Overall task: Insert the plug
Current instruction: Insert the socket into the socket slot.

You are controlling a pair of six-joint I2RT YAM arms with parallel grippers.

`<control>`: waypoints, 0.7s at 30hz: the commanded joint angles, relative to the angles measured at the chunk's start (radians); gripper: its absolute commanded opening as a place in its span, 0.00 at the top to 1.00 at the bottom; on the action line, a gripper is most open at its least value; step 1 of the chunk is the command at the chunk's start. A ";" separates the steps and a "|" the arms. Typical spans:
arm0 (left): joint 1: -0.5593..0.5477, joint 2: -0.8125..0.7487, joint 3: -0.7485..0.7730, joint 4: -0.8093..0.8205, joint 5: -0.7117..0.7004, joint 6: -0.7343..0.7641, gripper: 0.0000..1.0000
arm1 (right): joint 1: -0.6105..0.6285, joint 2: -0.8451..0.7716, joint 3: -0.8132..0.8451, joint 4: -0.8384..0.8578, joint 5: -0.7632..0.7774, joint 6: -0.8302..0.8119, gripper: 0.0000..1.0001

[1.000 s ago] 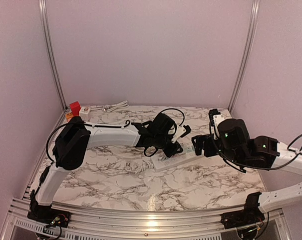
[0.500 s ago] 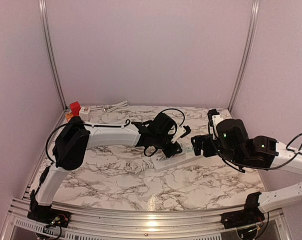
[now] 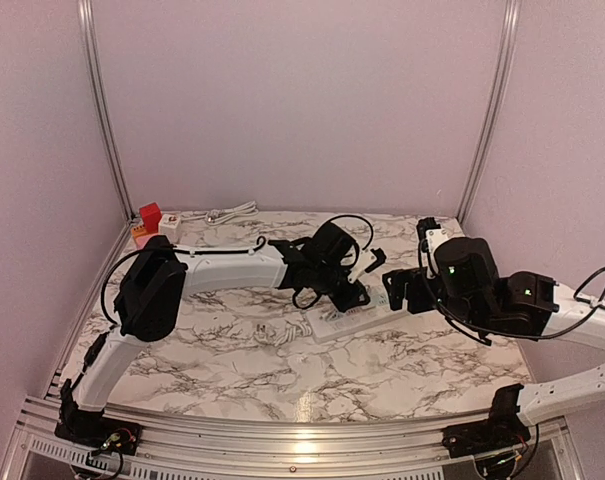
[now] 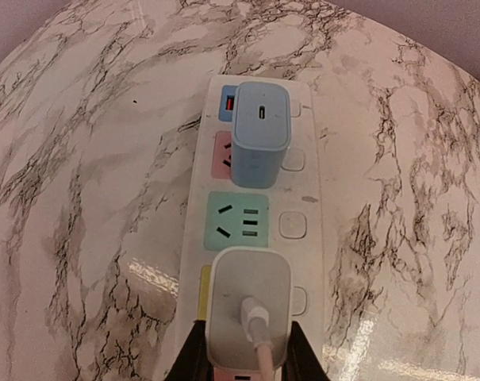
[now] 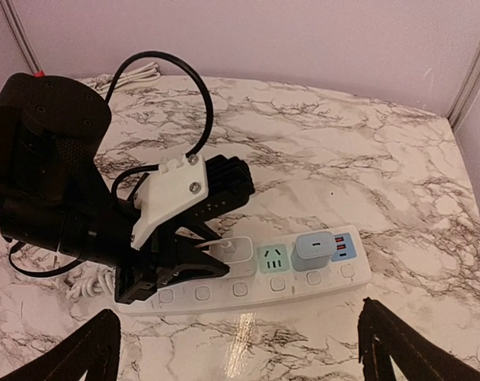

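Plug point(image 4: 249, 305), white, rounded-square, pinched between left jaws, perhaps partly seated

We take this for a robotics lab test cell rather than a home or a shop. It is a small booth, closed on the far, left and right sides by plain pale panels point(image 3: 302, 100) set in bare aluminium uprights point(image 3: 102, 110). The table point(image 3: 402, 370) has a marble-print top, with an aluminium rail point(image 3: 282, 448) along its near edge. The left arm point(image 3: 222, 268) and right arm point(image 3: 467, 272) are bolted there side by side, and a black cable point(image 3: 347, 222) loops loose over the left one.
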 commanded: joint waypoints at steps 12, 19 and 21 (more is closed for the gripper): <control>-0.047 0.143 -0.014 -0.220 -0.048 0.006 1.00 | -0.005 -0.020 -0.010 0.026 0.024 0.009 0.01; -0.069 0.176 0.033 -0.288 -0.105 0.030 1.00 | -0.004 -0.027 -0.019 0.027 0.025 0.011 0.01; -0.069 0.183 0.041 -0.295 -0.097 0.031 1.00 | -0.004 -0.029 -0.019 0.027 0.025 0.013 0.02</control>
